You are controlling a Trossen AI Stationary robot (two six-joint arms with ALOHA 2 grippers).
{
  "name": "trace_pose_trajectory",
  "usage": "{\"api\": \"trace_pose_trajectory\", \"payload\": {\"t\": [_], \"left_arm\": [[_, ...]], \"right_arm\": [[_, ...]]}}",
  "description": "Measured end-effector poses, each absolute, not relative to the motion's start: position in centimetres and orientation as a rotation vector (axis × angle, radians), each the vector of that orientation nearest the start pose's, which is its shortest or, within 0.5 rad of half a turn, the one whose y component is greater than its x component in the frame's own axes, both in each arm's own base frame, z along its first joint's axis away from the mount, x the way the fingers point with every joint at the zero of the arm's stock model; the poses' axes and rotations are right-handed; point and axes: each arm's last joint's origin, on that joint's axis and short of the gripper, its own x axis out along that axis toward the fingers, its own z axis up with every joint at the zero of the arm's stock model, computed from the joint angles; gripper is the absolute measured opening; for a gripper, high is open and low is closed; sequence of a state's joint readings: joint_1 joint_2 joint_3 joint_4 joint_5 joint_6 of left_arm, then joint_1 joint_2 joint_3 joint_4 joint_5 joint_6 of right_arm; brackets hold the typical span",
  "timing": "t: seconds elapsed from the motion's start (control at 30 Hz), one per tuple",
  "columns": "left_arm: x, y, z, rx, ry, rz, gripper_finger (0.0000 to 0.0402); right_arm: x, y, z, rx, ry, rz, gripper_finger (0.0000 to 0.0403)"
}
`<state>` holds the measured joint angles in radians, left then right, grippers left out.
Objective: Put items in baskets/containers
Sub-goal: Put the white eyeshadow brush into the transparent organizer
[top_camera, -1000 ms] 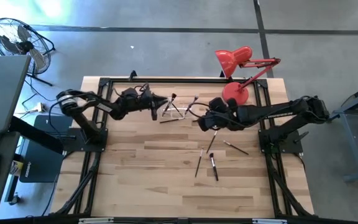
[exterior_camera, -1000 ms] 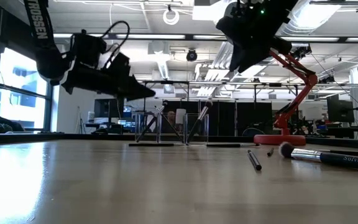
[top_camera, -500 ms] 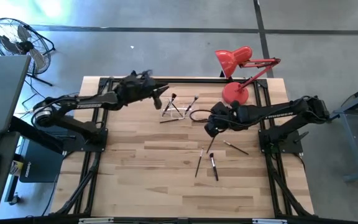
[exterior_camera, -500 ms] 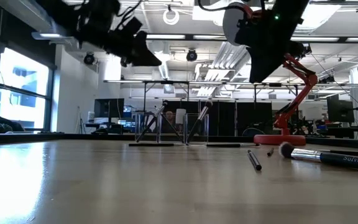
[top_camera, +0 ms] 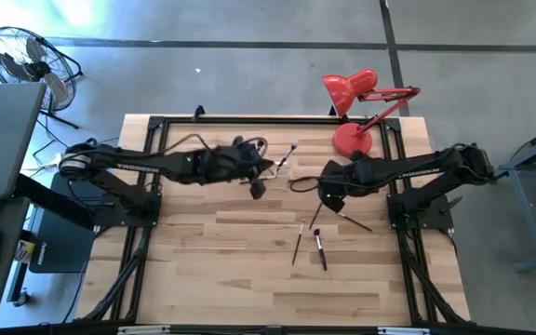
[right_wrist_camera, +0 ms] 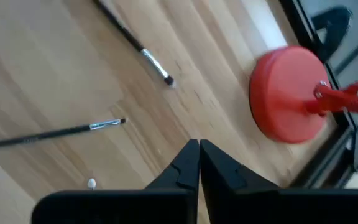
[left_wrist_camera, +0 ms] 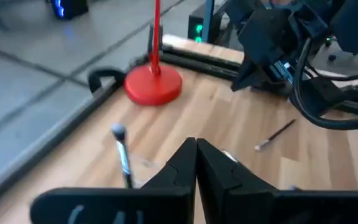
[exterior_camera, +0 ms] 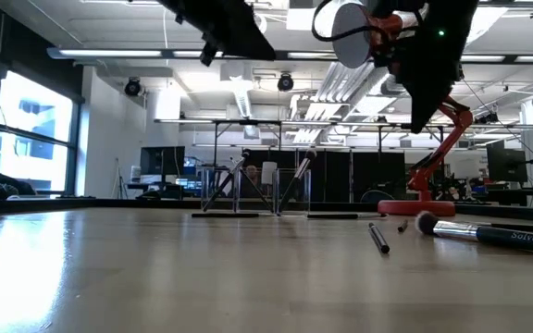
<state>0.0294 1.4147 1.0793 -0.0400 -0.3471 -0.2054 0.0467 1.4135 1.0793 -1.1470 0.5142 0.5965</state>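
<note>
Risk sits mostly with the left claw (left_wrist_camera: 196,144). Its fingers are pressed together with nothing between them, and it hangs right above the clear brush holder (exterior_camera: 255,192). That holder looks light. A brush (left_wrist_camera: 122,155) leans upright just ahead of the claw's tips, so a careless drop or sideways sweep could tip the holder or flick its brushes out onto the wooden table (top_camera: 212,270).

The right claw (right_wrist_camera: 195,144) is pinched shut too and carries nothing. Two thin brushes (right_wrist_camera: 55,132) lie flat on the boards just ahead of it, with the red lamp base (right_wrist_camera: 291,93) farther ahead and to one side. If it comes down shut, it would likely roll or shove a brush instead of grasping it, so it probably needs to spread its fingers first. Several more loose brushes (top_camera: 298,244) lie beyond the right claw, toward the table's front edge, so the task looks well short of done.

Compared with a second ago, the left arm has stretched across from its own side and now covers the holder. The right claw has drawn away from the holder toward the loose brushes. The loose brushes themselves have not shifted.
</note>
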Motion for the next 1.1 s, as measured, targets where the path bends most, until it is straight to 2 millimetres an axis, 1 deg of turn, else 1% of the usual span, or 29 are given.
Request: {"api": "trace_pose_trajectory", "payload": {"t": [0.07,0.17,0.3,0.47,0.57,0.67,0.73,0.87,0.97,1.1], "left_arm": [[32.4,0.8,29.7,-0.199,0.366,0.419,0.0002],[33.1,-1.0,28.9,-0.271,0.382,0.417,0.0001],[33.7,-3.3,27.3,-0.349,0.431,0.388,0.0001],[34.4,-5.3,25.1,-0.343,0.509,0.359,0.0001],[34.5,-5.9,24.8,-0.373,0.516,0.345,0.0001],[34.5,-6.0,24.6,-0.432,0.536,0.307,0.0001],[34.5,-6.0,24.6,-0.446,0.543,0.299,0.0001],[34.4,-6.0,24.5,-0.449,0.558,0.305,0.0001],[34.4,-6.1,24.5,-0.456,0.566,0.287,0.0001],[34.4,-6.1,24.5,-0.469,0.574,0.267,0.0001]], "right_arm": [[23.3,-0.1,24.0,0.074,1.248,-0.726,0.0015],[22.1,0.1,22.3,0.165,1.222,-0.625,0.0015],[19.4,0.3,20.0,0.304,1.205,-0.545,0.0003],[16.1,0.4,18.6,0.479,1.205,-0.531,0.0024],[15.1,0.5,18.3,0.517,1.204,-0.493,0.0037],[14.8,0.6,18.1,0.538,1.227,-0.463,0.0039],[14.9,0.9,17.9,0.529,1.246,-0.452,0.0031],[15.7,2.0,17.8,0.478,1.274,-0.453,0.0004],[16.3,2.9,17.6,0.412,1.285,-0.479,0.0008],[16.9,3.9,17.4,0.388,1.322,-0.478,0.0002]]}}
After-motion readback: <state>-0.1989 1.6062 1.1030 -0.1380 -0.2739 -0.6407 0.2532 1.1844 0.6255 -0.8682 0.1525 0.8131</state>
